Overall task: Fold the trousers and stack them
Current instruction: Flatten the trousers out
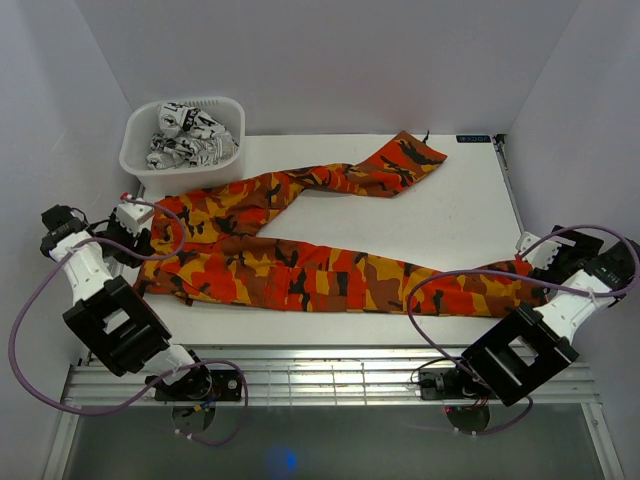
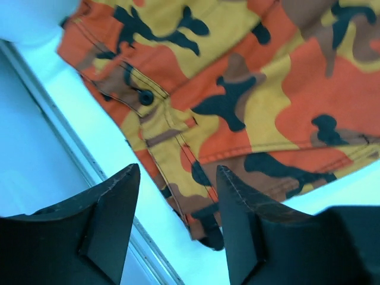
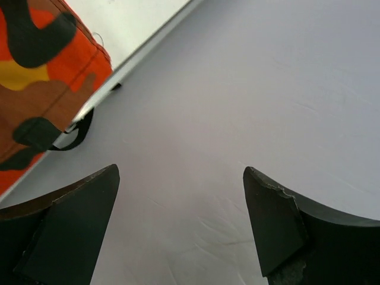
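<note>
The trousers [image 1: 280, 265] lie unfolded across the table [image 1: 470, 200], long axis left to right, waist at the left, legs splayed rightward. I judge the first fold not yet begun: my left pincer [image 2: 178, 178] gapes wide over the waistband [image 2: 127, 80], my right pincer [image 3: 181, 172] wide just beyond the near leg's cuff [image 3: 35, 89]; next each must drop and pinch its end.

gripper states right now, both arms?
Left gripper: open, holding nothing, over the waistband of the trousers.
Right gripper: open, holding nothing.
</note>
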Robot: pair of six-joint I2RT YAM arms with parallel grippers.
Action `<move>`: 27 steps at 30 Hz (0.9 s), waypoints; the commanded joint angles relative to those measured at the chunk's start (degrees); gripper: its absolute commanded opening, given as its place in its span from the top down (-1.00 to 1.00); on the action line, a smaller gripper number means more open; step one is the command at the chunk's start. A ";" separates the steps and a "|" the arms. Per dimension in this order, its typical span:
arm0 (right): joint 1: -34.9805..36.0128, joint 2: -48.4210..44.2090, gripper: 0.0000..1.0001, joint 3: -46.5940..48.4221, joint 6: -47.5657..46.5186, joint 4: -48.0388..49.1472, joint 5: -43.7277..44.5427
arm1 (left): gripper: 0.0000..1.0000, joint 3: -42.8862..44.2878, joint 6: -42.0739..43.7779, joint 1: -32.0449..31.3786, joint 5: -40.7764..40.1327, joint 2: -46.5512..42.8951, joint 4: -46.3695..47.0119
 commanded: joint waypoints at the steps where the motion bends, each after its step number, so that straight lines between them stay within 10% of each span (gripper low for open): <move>1: 1.66 -0.89 -0.81 0.42 2.82 -4.73 -1.94 | -0.34 5.46 -6.41 0.25 4.73 0.88 -3.56; 4: 8.05 2.36 -0.99 2.88 13.15 -4.54 2.10 | -0.51 7.84 -10.63 -0.09 5.79 2.73 -3.57; 11: 22.75 18.17 -0.52 9.56 34.44 -10.96 18.44 | -0.38 0.03 -17.84 -7.74 -6.24 4.58 2.48; 20: 27.06 20.65 -0.50 -1.06 29.74 -5.53 28.38 | 0.03 -9.11 -22.95 -9.33 -28.88 15.38 10.39; 27: 26.71 22.75 0.41 -4.41 30.70 -0.76 34.45 | 0.48 -7.46 -18.30 -0.91 -38.33 21.36 14.54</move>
